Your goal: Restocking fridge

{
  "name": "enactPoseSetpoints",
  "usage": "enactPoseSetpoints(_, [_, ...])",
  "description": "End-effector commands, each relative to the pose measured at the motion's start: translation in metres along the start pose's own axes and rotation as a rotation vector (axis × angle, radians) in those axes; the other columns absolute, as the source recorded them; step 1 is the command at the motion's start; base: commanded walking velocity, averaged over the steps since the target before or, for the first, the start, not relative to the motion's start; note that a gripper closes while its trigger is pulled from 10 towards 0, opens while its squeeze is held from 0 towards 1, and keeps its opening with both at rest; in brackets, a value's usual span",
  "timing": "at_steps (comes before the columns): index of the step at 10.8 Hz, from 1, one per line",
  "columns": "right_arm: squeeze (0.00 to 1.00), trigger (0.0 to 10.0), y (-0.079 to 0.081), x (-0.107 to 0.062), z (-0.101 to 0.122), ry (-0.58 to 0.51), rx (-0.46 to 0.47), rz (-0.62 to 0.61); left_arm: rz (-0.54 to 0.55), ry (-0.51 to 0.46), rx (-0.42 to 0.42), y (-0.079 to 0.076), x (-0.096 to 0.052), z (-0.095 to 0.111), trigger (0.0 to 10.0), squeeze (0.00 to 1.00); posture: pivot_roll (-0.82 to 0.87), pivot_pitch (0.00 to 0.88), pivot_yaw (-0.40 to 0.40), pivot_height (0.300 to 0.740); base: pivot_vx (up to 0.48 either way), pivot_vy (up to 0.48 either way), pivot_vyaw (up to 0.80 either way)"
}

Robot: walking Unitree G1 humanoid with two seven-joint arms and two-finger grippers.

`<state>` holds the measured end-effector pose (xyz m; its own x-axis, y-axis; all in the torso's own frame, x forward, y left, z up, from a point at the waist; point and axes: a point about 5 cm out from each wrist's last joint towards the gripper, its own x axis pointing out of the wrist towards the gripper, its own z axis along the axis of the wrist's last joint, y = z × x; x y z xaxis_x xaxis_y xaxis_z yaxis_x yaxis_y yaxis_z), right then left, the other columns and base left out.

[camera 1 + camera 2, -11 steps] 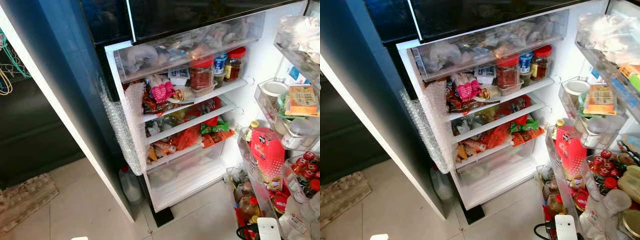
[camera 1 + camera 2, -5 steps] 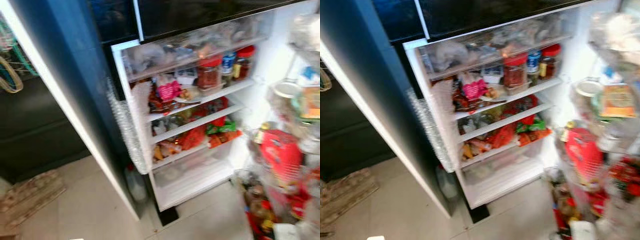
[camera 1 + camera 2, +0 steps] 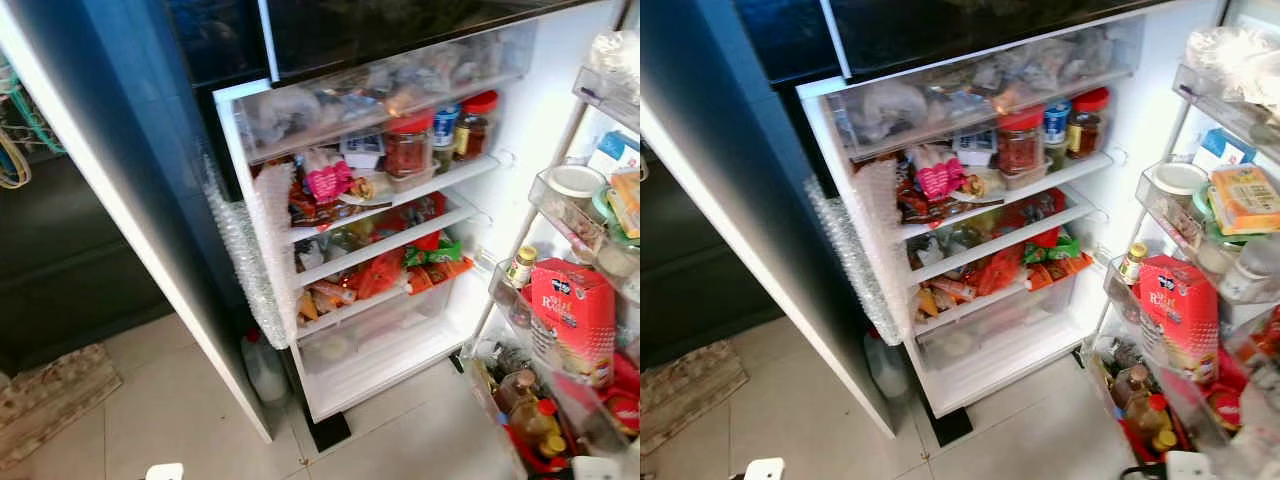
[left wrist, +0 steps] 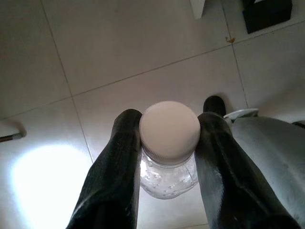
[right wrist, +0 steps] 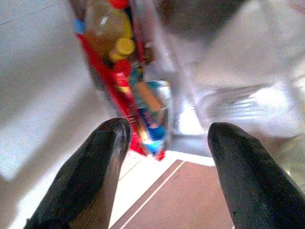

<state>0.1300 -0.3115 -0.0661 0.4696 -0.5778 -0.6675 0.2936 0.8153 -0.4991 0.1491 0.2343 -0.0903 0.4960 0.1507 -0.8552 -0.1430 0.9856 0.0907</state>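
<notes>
The view has steadied on the open fridge [image 3: 400, 200]; below it the left gripper [image 4: 167, 143] clasps a white-capped bottle [image 4: 169, 131], right gripper [image 5: 167, 143] spread empty, ready for shelving.

A clear plastic bottle with a white ribbed screw cap [image 4: 169, 143] stands upright between two black fingers [image 4: 114, 181], capped, above the pale tiled floor [image 4: 119, 52]. The open white fridge [image 3: 520, 130] holds crowded shelves above that same floor.
</notes>
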Motion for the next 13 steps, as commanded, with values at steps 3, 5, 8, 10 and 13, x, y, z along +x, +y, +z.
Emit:
enactPoseSetpoints(3, [0.0,10.0,0.036,-0.007,-0.001,0.037,0.099,0.203,0.001,0.009,0.019,-0.006,0.0,-0.002,10.0,0.0,-0.13,0.0,0.085,0.74,0.0,0.0,0.0])
enactPoseSetpoints(5, [0.0,10.0,0.076,-0.02,-0.001,0.073,0.148,0.426,-0.011,0.008,0.017,-0.015,0.001,-0.003,10.0,0.0,-0.12,0.0,0.08,0.74,0.0,0.0,0.0])
enactPoseSetpoints(8, [0.0,10.0,0.093,-0.027,0.001,0.074,0.118,0.516,0.007,0.001,0.028,0.002,0.0,0.003,10.0,0.0,-0.12,0.0,0.078,0.74,0.0,-0.091,0.0])
enactPoseSetpoints(10, [0.0,10.0,0.092,-0.026,0.002,0.075,0.118,0.529,0.008,-0.001,0.026,0.002,0.001,0.004,10.0,0.0,-0.12,0.0,0.078,0.74,0.0,-0.27,0.0])
enactPoseSetpoints(13, [0.0,10.0,0.092,-0.025,0.006,0.07,0.123,0.525,0.0,-0.006,0.037,0.003,0.001,0.01,10.0,0.0,-0.14,0.0,0.087,0.74,0.0,-0.265,0.0])
